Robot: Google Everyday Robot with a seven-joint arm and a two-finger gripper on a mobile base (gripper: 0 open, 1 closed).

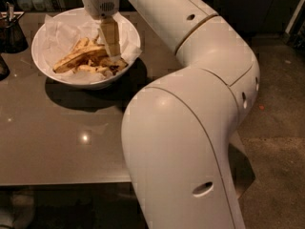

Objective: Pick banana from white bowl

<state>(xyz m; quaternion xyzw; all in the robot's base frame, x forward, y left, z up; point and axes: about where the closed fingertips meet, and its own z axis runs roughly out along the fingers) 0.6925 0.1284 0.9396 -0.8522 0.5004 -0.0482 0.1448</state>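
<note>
The white bowl [47, 68] stands at the table's far left, lined with crinkled white paper. Several overripe bananas lie in it. The banana [76, 59], the longest one, lies diagonally from lower left to upper right. My gripper [110, 46] hangs straight down over the bowl's right half. Its tan fingers [109, 36] reach down to the right end of the banana pile.
A dark container [12, 32] with utensils stands at the far left edge. The brown table [62, 142] has its front edge near the bottom. My large white arm [190, 128] fills the right side and hides the table's right part.
</note>
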